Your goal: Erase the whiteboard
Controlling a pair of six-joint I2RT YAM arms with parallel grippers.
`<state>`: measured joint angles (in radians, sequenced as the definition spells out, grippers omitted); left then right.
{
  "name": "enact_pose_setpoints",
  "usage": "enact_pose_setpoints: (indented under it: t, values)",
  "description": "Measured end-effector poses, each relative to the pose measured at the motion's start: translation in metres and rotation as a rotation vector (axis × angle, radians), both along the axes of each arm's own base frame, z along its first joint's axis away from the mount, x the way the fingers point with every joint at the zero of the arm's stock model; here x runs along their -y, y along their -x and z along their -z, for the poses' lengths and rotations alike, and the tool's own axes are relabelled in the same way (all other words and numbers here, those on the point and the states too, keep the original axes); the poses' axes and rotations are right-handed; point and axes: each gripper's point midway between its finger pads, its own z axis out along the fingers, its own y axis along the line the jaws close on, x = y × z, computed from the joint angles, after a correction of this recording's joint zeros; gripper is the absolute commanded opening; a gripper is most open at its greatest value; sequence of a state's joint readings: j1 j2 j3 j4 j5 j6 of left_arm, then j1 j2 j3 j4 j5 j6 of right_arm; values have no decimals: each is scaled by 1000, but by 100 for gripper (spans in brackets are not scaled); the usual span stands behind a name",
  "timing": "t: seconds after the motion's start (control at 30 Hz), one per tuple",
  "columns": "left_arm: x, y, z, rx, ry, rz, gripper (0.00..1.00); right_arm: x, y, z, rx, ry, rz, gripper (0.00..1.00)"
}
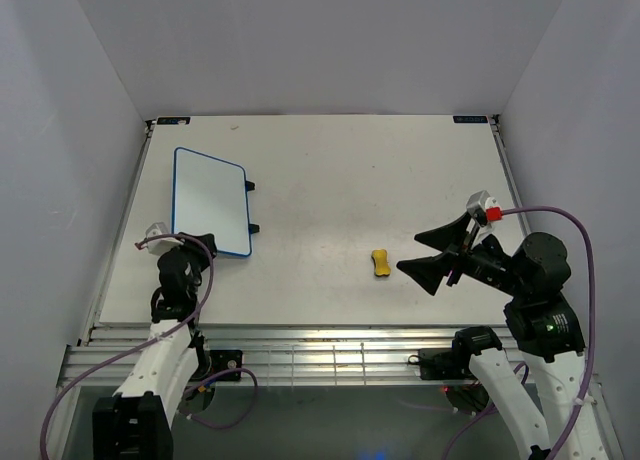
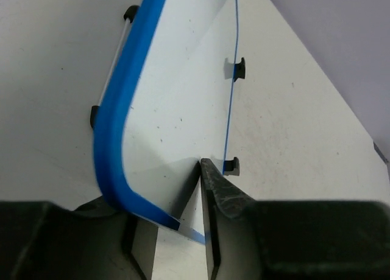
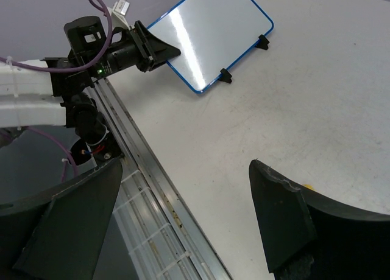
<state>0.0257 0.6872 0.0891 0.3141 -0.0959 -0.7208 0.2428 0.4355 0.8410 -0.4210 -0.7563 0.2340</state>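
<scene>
Yellow and bone-shaped, the small eraser (image 1: 380, 263) lies well below your right jaws, spread wide and empty. Your left jaws are opening around the near corner of the flat white blue-framed whiteboard (image 1: 210, 200), at far left on the pale surface (image 1: 350, 170). An edge pinch may slip under wiping pressure, skewing the board.

Left arm at the board, right arm high above the table.
The left gripper (image 1: 198, 246) meets the near edge of the whiteboard (image 1: 210, 195) on the left side of the table (image 1: 340, 160). Across on the right, the right gripper (image 1: 408, 252) hangs with fingers spread wide, tips well above the small yellow eraser (image 1: 380, 263).
</scene>
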Motion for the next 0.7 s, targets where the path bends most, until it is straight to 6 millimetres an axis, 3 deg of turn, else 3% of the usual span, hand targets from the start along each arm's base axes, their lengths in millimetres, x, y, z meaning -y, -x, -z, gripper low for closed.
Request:
enact_pose_setpoints:
  t: [0.07,0.13,0.2,0.23,0.27,0.43,0.7]
  values:
    - [1,2,6,-24,3,2,54,0,-1,3,-10,1,0,90]
    - [1,3,9,-34,-1,4,73,-1,-1,6,-15,2,-1,90]
    - [1,4,8,-33,2,3,77,-1,-2,7,-20,2,-2,90]
    - [1,4,8,-33,3,1,95,-1,-2,8,-22,1,-3,90]
    - [0,5,8,-34,-5,2,98,-1,-2,8,-22,1,-3,90]
    - [-4,12,5,-34,0,-27,98,-2,-5,14,-45,-1,-2,90]
    - [-14,26,-4,-195,60,-128,98,-2,-13,19,-70,4,13,90]
